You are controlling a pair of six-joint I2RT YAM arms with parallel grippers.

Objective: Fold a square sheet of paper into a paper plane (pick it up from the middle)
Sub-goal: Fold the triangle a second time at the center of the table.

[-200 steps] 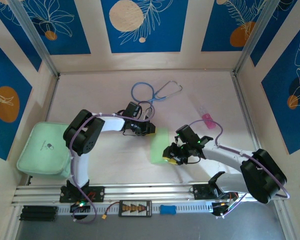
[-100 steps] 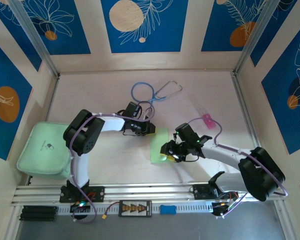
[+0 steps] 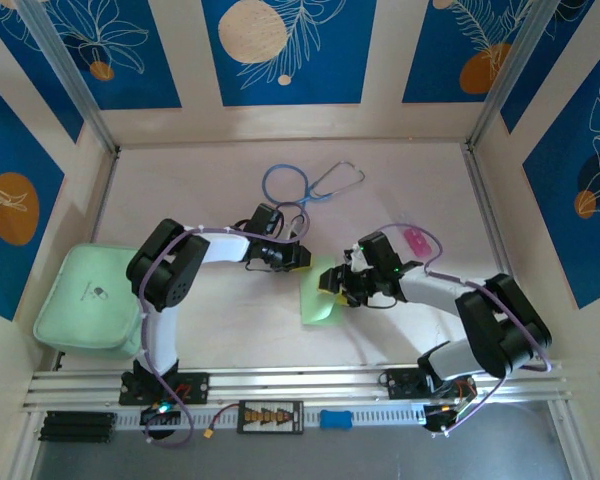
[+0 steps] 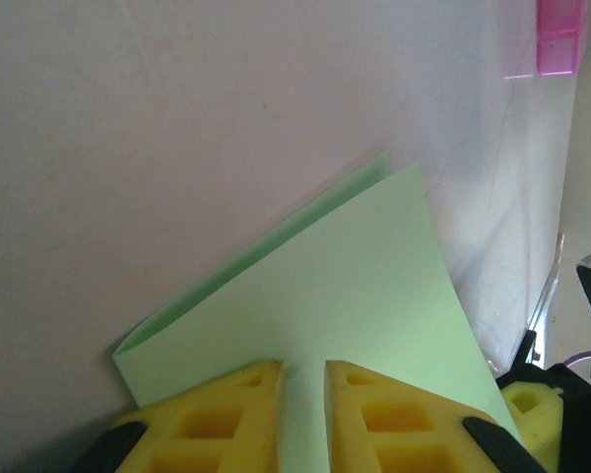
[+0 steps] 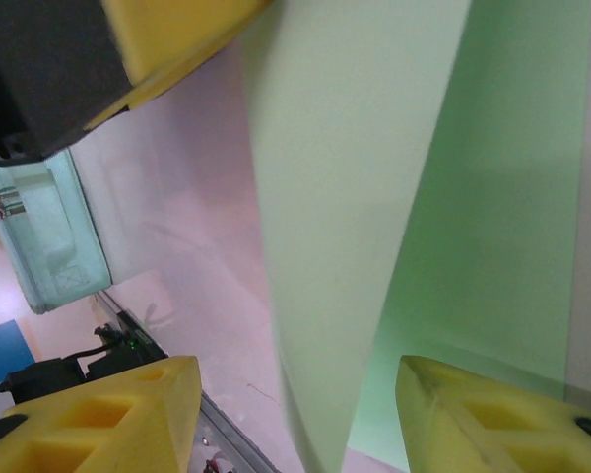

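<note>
The square sheet of paper (image 3: 318, 300) is pale green and lies folded over in the middle of the table. In the left wrist view the square sheet of paper (image 4: 355, 266) shows two layers offset along the far edge. My left gripper (image 3: 298, 257) is at its far left corner. Here the left gripper (image 4: 303, 367) has its yellow fingers nearly together, tips down on the top layer. My right gripper (image 3: 335, 283) is at the sheet's right edge. In its own view the right gripper (image 5: 297, 363) is open, straddling a raised flap of the paper (image 5: 355, 148) without touching it.
A blue and grey stethoscope (image 3: 300, 185) lies at the back. A small pink block (image 3: 416, 238) sits behind the right arm. The mint-green plastic tub rests at the left edge. An aluminium rail (image 3: 280, 385) runs along the front.
My right gripper has moved toward the back along the sheet's right edge and opened wider. The left gripper has stayed still on the paper.
</note>
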